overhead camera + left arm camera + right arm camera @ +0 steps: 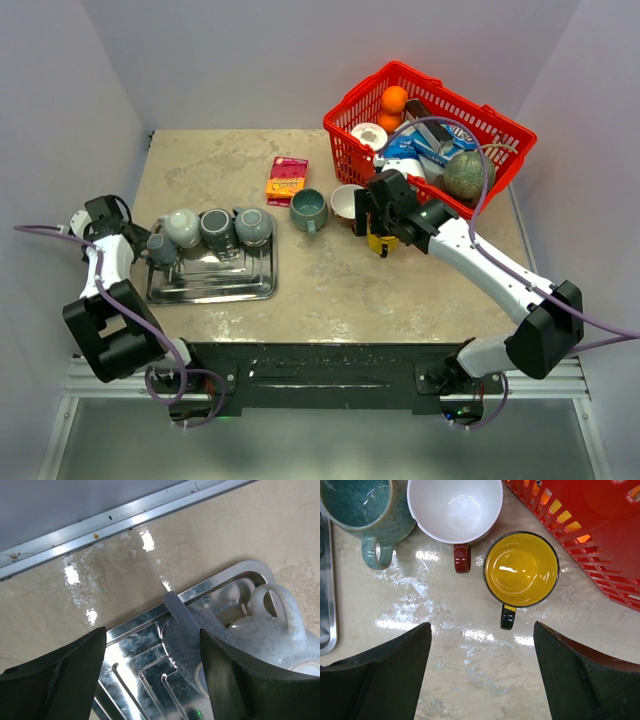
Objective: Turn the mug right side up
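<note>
A steel tray (215, 283) at the left holds several grey mugs. A pale speckled mug (182, 226) shows a rounded, closed top and looks upside down; its handle and body show in the left wrist view (280, 635). A small dark grey mug (160, 248) stands at the tray's left end. My left gripper (152, 252) is open and empty above it; the mug (185, 640) lies between and below the fingers (152, 680). My right gripper (482, 680) is open and empty high above the table, near an upright yellow mug (521, 570).
An upright teal mug (357, 505) and a white mug with a red handle (455, 507) stand beside the yellow one. A red basket (500, 125) of groceries stands at the back right. A snack packet (287, 179) lies behind the teal mug. Two more grey mugs (235, 227) stand in the tray.
</note>
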`<action>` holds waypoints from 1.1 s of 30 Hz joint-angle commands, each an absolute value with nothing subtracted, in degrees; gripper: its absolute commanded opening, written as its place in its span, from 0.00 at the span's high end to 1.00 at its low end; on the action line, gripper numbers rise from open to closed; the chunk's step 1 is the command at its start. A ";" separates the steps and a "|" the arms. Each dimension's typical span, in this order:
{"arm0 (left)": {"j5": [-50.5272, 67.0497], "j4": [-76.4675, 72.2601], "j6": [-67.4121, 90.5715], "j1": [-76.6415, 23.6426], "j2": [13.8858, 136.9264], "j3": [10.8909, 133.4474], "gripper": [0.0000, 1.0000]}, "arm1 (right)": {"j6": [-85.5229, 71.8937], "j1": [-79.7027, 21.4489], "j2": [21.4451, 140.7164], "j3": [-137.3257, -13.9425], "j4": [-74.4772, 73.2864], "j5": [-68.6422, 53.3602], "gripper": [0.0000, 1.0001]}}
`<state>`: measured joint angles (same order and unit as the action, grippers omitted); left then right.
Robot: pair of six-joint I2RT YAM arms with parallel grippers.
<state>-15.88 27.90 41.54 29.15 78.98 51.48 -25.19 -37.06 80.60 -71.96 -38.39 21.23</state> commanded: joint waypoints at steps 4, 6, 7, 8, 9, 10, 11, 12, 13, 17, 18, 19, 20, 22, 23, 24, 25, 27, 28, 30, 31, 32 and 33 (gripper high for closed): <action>-18.11 21.45 42.71 29.53 81.12 51.42 0.22 | -24.61 -36.74 80.68 -74.27 -37.88 20.22 0.15; -17.67 20.66 42.71 29.53 81.91 50.80 0.22 | -24.61 -36.74 80.68 -74.27 -37.88 20.04 0.15; -17.23 20.74 42.80 29.53 82.26 50.71 0.22 | -24.52 -36.74 80.77 -74.27 -37.79 19.95 0.15; -17.05 20.74 42.72 29.53 82.96 50.45 0.22 | -24.52 -36.74 80.77 -74.35 -37.79 19.95 0.15; -16.88 20.74 42.89 29.53 83.23 50.19 0.24 | -24.52 -36.74 80.86 -74.36 -37.79 19.95 0.15; -16.53 20.57 42.98 29.53 83.41 49.92 0.25 | -24.52 -36.83 80.86 -74.36 -37.79 19.78 0.15; -16.26 20.57 42.89 29.53 83.58 49.40 0.26 | -24.52 -36.74 80.86 -74.27 -37.79 19.69 0.15; -16.00 20.83 43.06 29.53 83.50 49.22 0.29 | -24.43 -36.74 80.95 -74.18 -37.79 19.69 0.15; -15.65 21.18 43.15 29.53 83.50 49.04 0.30 | -24.52 -36.74 80.95 -74.18 -37.79 19.69 0.15; -15.91 25.29 45.17 29.53 81.31 48.17 0.32 | -24.78 -36.83 80.86 -73.30 -37.36 19.07 0.15; -15.82 25.83 45.70 29.44 80.95 47.90 0.32 | -24.96 -36.74 81.03 -72.87 -37.09 18.81 0.15; -15.47 26.27 46.49 29.53 80.43 47.55 0.32 | -25.13 -36.83 81.04 -72.51 -36.65 18.55 0.15; -15.29 27.06 46.93 29.44 79.64 46.85 0.32 | -25.31 -36.74 81.21 -72.34 -36.65 17.94 0.16; -14.16 27.95 48.07 29.44 78.67 45.45 0.32 | -25.84 -36.74 81.39 -71.90 -36.39 17.49 0.16; -13.54 28.30 48.25 29.36 77.53 44.83 0.32 | -25.93 -36.74 81.39 -71.63 -36.21 17.23 0.16; -12.93 28.47 48.69 29.44 76.82 44.04 0.32 | -26.01 -36.74 81.30 -71.46 -35.95 17.14 0.16; -11.70 28.74 49.21 29.44 75.16 42.47 0.32 | -26.02 -36.83 81.30 -71.02 -35.86 17.14 0.16; -10.29 28.65 49.57 29.44 73.14 40.62 0.32 | -26.10 -36.74 81.21 -70.67 -35.68 17.05 0.16; -8.98 29.17 50.09 29.36 71.12 39.04 0.33 | -26.10 -36.74 81.12 -70.32 -35.60 17.14 0.16; -7.57 29.36 50.19 29.36 69.00 37.27 0.33 | -26.28 -36.74 81.04 -69.87 -35.25 16.79 0.16; -6.17 29.62 50.27 29.44 67.17 35.70 0.33 | -26.28 -36.74 81.04 -69.53 -35.16 16.79 0.16; -5.37 29.71 50.27 29.36 66.28 34.99 0.34 | -26.37 -36.74 81.04 -69.35 -35.07 16.61 0.16; -3.45 29.71 50.01 29.36 65.57 34.37 0.34 | -26.45 -36.74 80.95 -69.26 -34.81 16.44 0.16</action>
<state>-9.13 28.49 48.82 29.19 69.41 37.17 -25.54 -37.04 81.32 -69.91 -37.36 17.12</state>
